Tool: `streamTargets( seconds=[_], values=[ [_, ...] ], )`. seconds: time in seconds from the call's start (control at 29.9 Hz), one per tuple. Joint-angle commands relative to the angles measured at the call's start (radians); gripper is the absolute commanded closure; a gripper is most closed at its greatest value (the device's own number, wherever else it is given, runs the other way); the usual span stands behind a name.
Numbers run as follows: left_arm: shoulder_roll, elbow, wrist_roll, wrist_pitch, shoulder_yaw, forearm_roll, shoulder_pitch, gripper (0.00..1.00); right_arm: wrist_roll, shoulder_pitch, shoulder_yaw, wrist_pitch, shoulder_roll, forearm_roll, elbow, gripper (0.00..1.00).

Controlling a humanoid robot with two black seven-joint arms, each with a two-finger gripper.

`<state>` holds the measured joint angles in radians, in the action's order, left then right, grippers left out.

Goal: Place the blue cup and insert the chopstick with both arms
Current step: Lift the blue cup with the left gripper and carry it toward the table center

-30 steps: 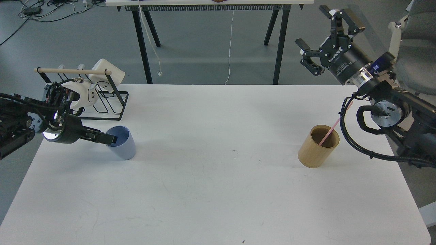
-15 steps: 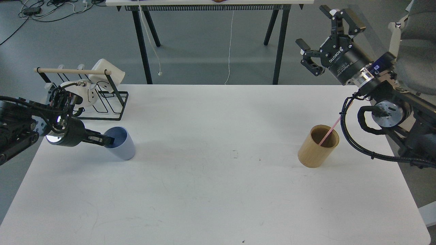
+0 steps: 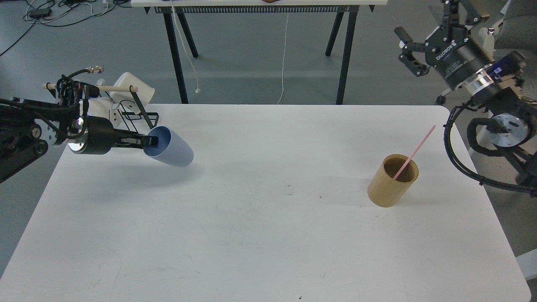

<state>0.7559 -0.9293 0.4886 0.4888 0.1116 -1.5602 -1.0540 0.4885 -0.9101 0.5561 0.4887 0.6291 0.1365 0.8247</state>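
The blue cup [image 3: 173, 147] is held above the table at the left, tilted on its side with its mouth facing left. My left gripper [image 3: 150, 141] is shut on the cup's rim, one finger inside it. The pink chopstick [image 3: 414, 152] stands leaning to the right in a tan wooden cylinder [image 3: 392, 181] on the right of the white table [image 3: 268, 235]. My right gripper [image 3: 436, 25] is open and empty, high above the table's far right corner, well away from the chopstick.
A black wire rack [image 3: 133, 116] with a pale wooden rod and white mugs [image 3: 130, 90] stands at the table's back left, just behind my left arm. A black-legged table [image 3: 260, 8] stands beyond on the grey floor.
My left gripper has lifted the blue cup off the table, moved it up and to the right, and tilted it nearly sideways. My right gripper has moved up and to the right, away from the chopstick.
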Motion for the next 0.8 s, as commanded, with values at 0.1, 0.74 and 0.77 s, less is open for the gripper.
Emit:
streamTargets(
  seconds=[0.1,0.74,0.77],
  values=[
    [-0.171,0.015,0.0,0.0,-0.006,-0.02,-0.095,1.0,0.0,0.014,0.013,0.0,0.196,-0.021,0.002,0.01],
    [-0.609,0.239,0.0,0.0,-0.29,-0.35,-0.261,1.0,0.0,0.231,0.012,0.0,0.322,-0.026,-0.018,0.01],
    [-0.624,0.239,0.0,0.0,-0.288,-0.348,-0.271,1.0,0.0,0.232,0.011,0.0,0.322,-0.026,-0.018,0.01]
  ],
)
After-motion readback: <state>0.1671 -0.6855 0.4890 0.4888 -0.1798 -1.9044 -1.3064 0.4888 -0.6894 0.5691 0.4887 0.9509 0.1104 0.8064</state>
